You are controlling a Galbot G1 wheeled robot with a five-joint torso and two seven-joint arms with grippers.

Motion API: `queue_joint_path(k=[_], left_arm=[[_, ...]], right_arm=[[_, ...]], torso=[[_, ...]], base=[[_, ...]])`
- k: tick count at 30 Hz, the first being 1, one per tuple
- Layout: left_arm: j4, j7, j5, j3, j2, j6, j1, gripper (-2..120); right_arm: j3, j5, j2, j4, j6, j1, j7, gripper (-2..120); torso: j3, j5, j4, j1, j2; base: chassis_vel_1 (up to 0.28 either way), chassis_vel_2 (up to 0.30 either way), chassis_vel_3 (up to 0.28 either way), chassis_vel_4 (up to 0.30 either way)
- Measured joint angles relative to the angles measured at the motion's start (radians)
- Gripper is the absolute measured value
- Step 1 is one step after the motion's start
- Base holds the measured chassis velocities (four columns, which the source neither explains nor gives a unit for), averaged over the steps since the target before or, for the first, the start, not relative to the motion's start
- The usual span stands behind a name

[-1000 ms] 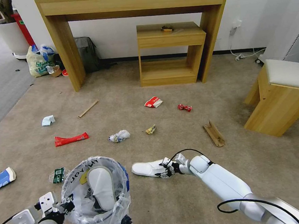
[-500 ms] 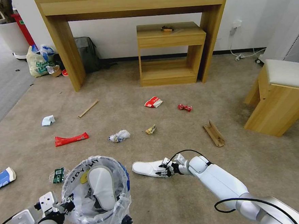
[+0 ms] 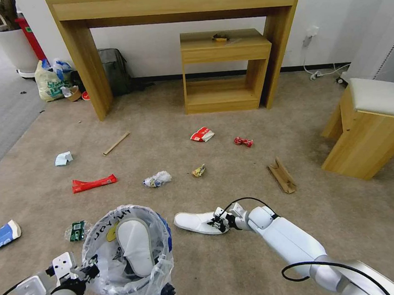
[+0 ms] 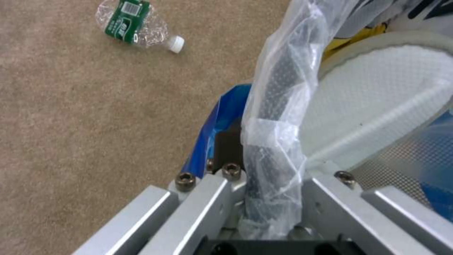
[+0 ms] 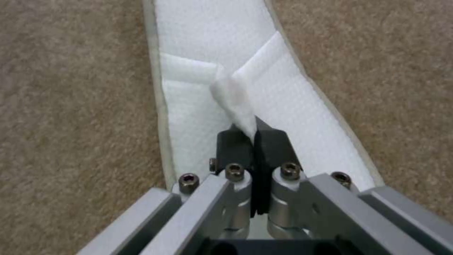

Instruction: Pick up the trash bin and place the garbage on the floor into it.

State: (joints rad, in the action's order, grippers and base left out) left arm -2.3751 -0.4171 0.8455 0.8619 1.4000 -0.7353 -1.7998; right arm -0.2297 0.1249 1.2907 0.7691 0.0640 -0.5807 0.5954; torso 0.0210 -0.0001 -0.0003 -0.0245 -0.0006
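Head view, carpet scene. Left gripper [image 3: 86, 272] sits low at the robot's left, clamped on the rim of the trash bin [image 3: 128, 255]; the left wrist view shows the bagged rim [image 4: 274, 148] pinched between its jaws. Bin is held just in front of the robot, lined with a clear printed bag. One white slipper [image 3: 134, 246] already lies inside it, sole up; the same slipper [image 4: 377, 106] fills the bin mouth in the left wrist view.

Right gripper [image 3: 221, 224] reaches forward to the second white slipper [image 3: 197, 222], which lies flat on the floor [image 3: 241, 270] just right of the bin. Right wrist view: dark fingertips [image 5: 236, 145] closed together on the slipper's strap [image 5: 236, 99], a fold of white fabric pulled up between them. Slipper sole is on the carpet.

Other garbage, all on the beige floor:
- green-label bottle [image 3: 77, 230] just left of the bin, also in the left wrist view [image 4: 134, 24]
- blue-white paper cup [image 3: 3, 235] at far left
- long red wrapper [image 3: 94, 183]
- crumpled plastic wrapper [image 3: 157, 179]
- small yellowish scrap [image 3: 198, 170]
- red-white carton [image 3: 202, 134]
- small red wrapper [image 3: 243, 141]
- cardboard strip [image 3: 282, 176] to the right
- stick [image 3: 115, 143]
- tissue [image 3: 63, 158]

Beyond the litter: tall wooden desk [image 3: 173, 5], small shelf unit [image 3: 225, 69] under it, stool [image 3: 370, 122] at right.
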Motion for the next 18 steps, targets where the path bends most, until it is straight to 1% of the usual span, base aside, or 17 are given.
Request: queue_joint_path(k=[5, 9, 10, 12, 13, 16, 17, 18], left_arm=[[-0.001, 0.000, 0.000, -0.002, -0.005, 0.000, 0.003, 0], [0.002, -0.001, 0.000, -0.003, -0.018, 0.000, 0.010, 0], [0.002, -0.001, 0.000, -0.003, -0.018, 0.000, 0.010, 0], [0.005, -0.002, 0.004, -0.002, -0.030, 0.000, 0.016, 0], [0.005, -0.002, 0.004, -0.002, -0.030, 0.000, 0.016, 0], [0.013, -0.009, 0.019, 0.000, -0.055, 0.000, 0.033, 0], [0.015, -0.012, 0.025, 0.000, -0.062, 0.000, 0.037, 0], [0.015, -0.012, 0.025, 0.000, -0.062, 0.000, 0.037, 0]], right_arm=[[0.027, 0.002, -0.005, 0.034, 0.000, -0.015, -0.014, 0], [0.081, 0.006, -0.013, 0.108, 0.005, -0.040, -0.036, 0], [0.081, 0.006, -0.013, 0.108, 0.005, -0.040, -0.036, 0], [0.135, 0.019, -0.035, 0.201, 0.013, -0.068, -0.048, 0], [0.135, 0.019, -0.035, 0.201, 0.013, -0.068, -0.048, 0], [0.201, 0.070, -0.077, 0.346, 0.039, -0.101, -0.052, 0], [0.216, 0.082, -0.086, 0.379, 0.042, -0.106, -0.053, 0], [0.216, 0.082, -0.086, 0.379, 0.042, -0.106, -0.053, 0]], torso=[[0.000, 0.0001, 0.0000, 0.000, 0.000], [0.000, 0.0002, 0.0000, 0.000, 0.000], [0.000, 0.0002, 0.0000, 0.000, 0.000], [0.000, -0.0001, 0.0002, 0.000, 0.000], [0.000, -0.0001, 0.0002, 0.000, 0.000], [0.000, 0.0001, -0.0004, 0.000, 0.000], [0.000, 0.0000, -0.0003, 0.000, 0.000], [0.000, 0.0000, -0.0003, 0.000, 0.000]], base=[[0.000, 0.000, 0.000, 0.000], [0.000, 0.000, 0.000, 0.000], [0.000, 0.000, 0.000, 0.000], [0.000, 0.000, 0.000, 0.000], [0.000, 0.000, 0.000, 0.000], [0.000, 0.000, 0.000, 0.000], [0.000, 0.000, 0.000, 0.000], [0.000, 0.000, 0.000, 0.000]])
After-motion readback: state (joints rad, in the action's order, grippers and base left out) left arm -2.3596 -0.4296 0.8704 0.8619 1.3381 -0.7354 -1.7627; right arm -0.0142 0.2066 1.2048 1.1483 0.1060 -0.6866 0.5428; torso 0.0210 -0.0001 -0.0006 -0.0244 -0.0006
